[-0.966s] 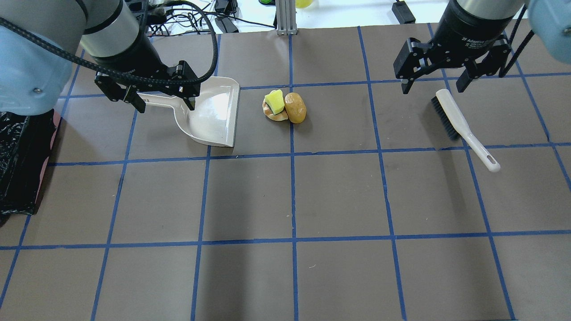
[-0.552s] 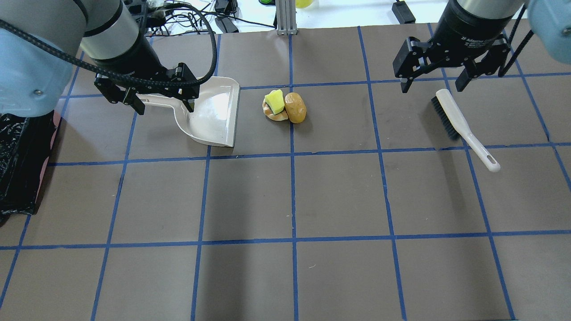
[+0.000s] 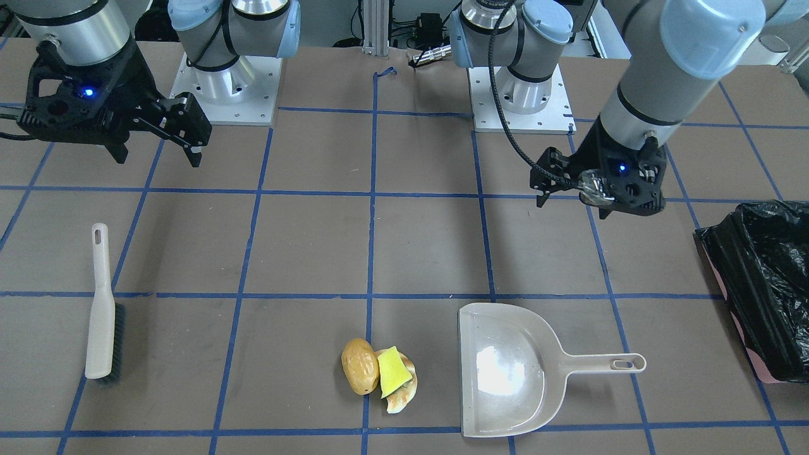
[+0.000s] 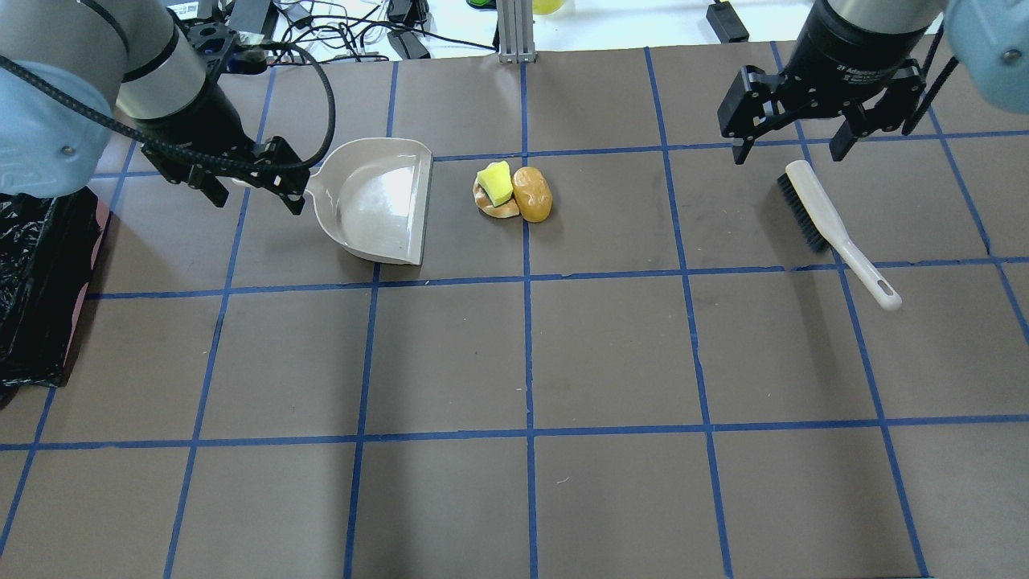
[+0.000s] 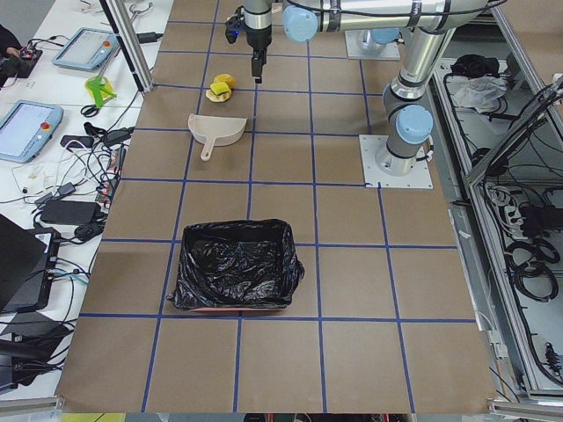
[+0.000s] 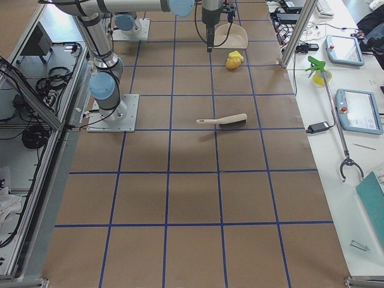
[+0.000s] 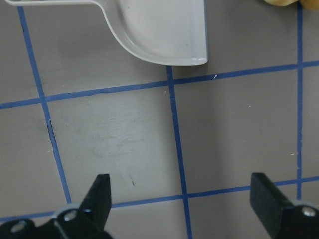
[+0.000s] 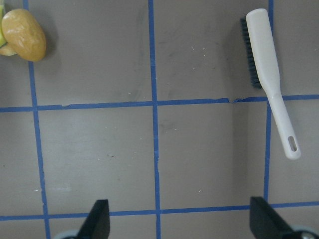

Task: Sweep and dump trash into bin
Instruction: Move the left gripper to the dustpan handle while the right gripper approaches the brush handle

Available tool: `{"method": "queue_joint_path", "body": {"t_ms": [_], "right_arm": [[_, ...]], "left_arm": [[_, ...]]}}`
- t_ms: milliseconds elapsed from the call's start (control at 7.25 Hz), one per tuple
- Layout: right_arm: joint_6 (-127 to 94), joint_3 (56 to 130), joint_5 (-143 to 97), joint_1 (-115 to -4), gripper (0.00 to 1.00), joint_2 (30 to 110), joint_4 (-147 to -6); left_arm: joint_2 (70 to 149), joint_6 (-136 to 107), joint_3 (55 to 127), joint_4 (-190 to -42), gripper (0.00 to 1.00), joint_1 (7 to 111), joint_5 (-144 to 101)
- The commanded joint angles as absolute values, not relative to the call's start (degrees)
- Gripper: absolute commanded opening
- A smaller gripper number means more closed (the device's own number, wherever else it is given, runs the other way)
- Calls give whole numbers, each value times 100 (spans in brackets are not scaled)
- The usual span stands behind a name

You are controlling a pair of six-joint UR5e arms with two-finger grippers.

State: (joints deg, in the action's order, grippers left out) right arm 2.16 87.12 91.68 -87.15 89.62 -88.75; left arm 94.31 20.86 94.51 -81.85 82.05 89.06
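Note:
The trash is a brown potato-like lump, a yellow sponge piece and a tan bread scrap, piled together on the table. The beige dustpan lies just left of the pile, its mouth toward it. My left gripper is open and empty, raised over bare table, nearer me than the dustpan's handle, which it hides in the overhead view. The left wrist view shows the pan at its top edge. The black-lined bin stands at the far left. My right gripper is open and empty, above bare table to the left of a white brush.
The table is brown with blue tape grid lines. A metal post and cables stand at its far edge. In the front-facing view the brush lies far left and the bin far right.
My left gripper has moved left, still open. The right gripper has shifted only slightly. Nothing on the table moved.

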Motion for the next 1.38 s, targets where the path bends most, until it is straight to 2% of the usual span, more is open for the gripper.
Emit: {"method": "queue_joint_path", "body": {"t_ms": [0, 552, 690, 1241], "right_arm": [[1687, 8832, 9290, -8160, 100, 8974, -8877], [3898, 10147, 9246, -6920, 100, 8939, -10348], [4094, 10447, 9185, -6630, 100, 8904, -10458], [4351, 10626, 9211, -6513, 100, 7869, -11583]], "left_arm": [[9711, 4033, 9580, -7596, 100, 7343, 8956], [10571, 8127, 9572, -5930, 100, 7066, 9097], [10704, 8452, 9563, -5585, 100, 7066, 9097], [11231, 8708, 9484, -5608, 100, 7522, 9227]]}}
